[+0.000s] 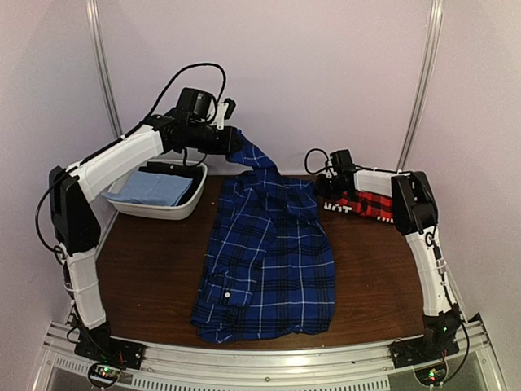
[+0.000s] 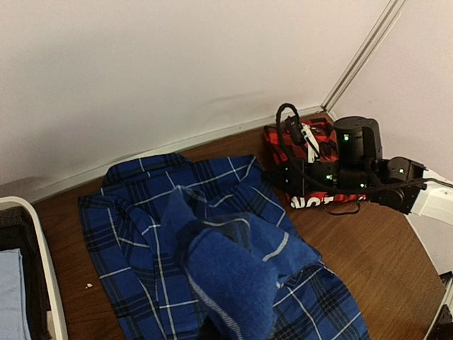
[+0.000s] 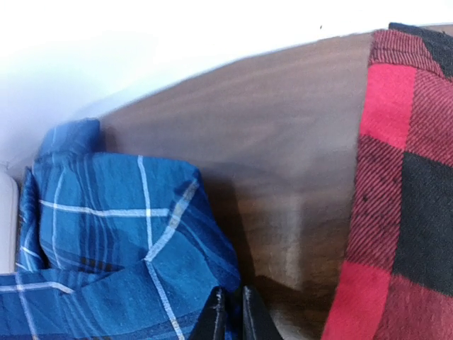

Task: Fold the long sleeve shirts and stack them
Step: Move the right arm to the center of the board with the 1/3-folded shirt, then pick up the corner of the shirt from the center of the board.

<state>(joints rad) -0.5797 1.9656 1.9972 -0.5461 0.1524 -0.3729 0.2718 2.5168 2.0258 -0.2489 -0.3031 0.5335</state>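
Closed, the left end effector (image 1: 232, 140) holds up a corner of the blue shirt (image 1: 273, 252). The right end effector (image 3: 230, 313), nearly shut, is at its edge, with the red shirt (image 1: 370, 204) just beside. Folding seems barely begun; stacking remains.

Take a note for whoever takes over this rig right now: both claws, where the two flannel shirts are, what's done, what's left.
Left claw: shut on a far corner of the blue plaid shirt, held up off the table.
Right claw: low by the table, slightly open at that shirt's far right edge.
Blue plaid shirt: otherwise spread flat mid-table, not folded small yet.
Red-and-black shirt: compact bundle at the far right, under the right arm.
Done: nothing stacked.
Left: finish folding the blue one, then stack the two shirts.
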